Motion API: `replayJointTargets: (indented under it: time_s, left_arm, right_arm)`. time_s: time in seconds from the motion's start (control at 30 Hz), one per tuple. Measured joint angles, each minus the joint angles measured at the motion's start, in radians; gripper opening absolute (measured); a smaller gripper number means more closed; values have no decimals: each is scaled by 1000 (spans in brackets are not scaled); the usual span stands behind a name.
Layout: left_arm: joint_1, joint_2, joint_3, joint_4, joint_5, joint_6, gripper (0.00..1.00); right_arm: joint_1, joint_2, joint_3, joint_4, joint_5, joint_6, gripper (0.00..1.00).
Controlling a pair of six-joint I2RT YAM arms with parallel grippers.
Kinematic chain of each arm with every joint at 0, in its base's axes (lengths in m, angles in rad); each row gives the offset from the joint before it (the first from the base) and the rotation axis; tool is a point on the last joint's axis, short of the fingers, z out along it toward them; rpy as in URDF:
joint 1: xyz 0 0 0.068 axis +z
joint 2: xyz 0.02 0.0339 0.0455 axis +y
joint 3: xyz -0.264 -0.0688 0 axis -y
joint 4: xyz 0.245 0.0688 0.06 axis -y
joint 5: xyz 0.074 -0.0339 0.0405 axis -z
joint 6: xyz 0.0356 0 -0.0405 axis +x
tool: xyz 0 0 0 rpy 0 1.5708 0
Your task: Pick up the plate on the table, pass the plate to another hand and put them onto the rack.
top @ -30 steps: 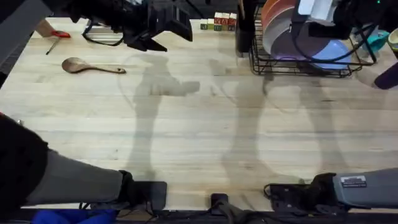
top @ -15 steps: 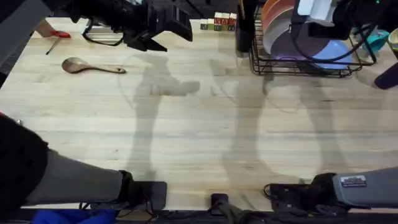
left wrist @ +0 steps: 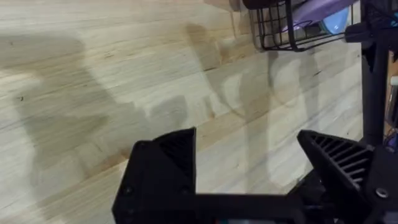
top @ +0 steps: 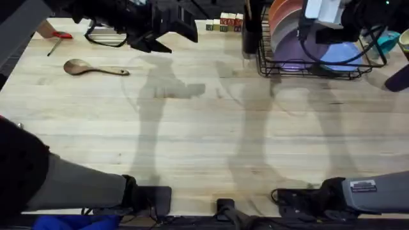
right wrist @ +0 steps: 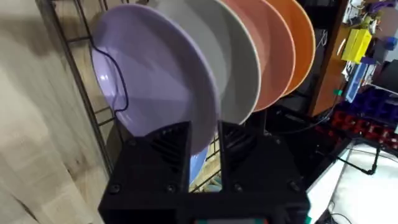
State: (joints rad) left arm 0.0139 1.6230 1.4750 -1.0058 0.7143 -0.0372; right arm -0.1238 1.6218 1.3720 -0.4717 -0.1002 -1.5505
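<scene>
Lavender plate [right wrist: 152,87] is being held upright in the black wire rack [top: 307,64] at about 1 o'clock on the table [top: 204,128], right beside a white plate [right wrist: 233,62]. Its rim is being released by the right gripper [right wrist: 204,146], fingers opening. The left gripper [left wrist: 249,155] is being kept wide open, empty, around 11 o'clock.

lavender plate [right wrist: 155,81], black rack [top: 307,67]
</scene>
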Motion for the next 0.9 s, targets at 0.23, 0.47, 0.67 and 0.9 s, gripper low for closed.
replayJointTargets:
  time_s: [0.23,0.47,0.67,0.9]
  left_arm:
    - [0,0,0,0,0,0,995]
    - [0,0,0,0,0,0,995]
    - [0,0,0,0,0,0,995]
    - [0,0,0,0,0,0,995]
  right_arm:
    - [0,0,0,0,0,1,405]
    - [0,0,0,0,0,-1,992]
    - [0,0,0,19,0,35,995]
    - [0,-3,0,54,0,108,995]
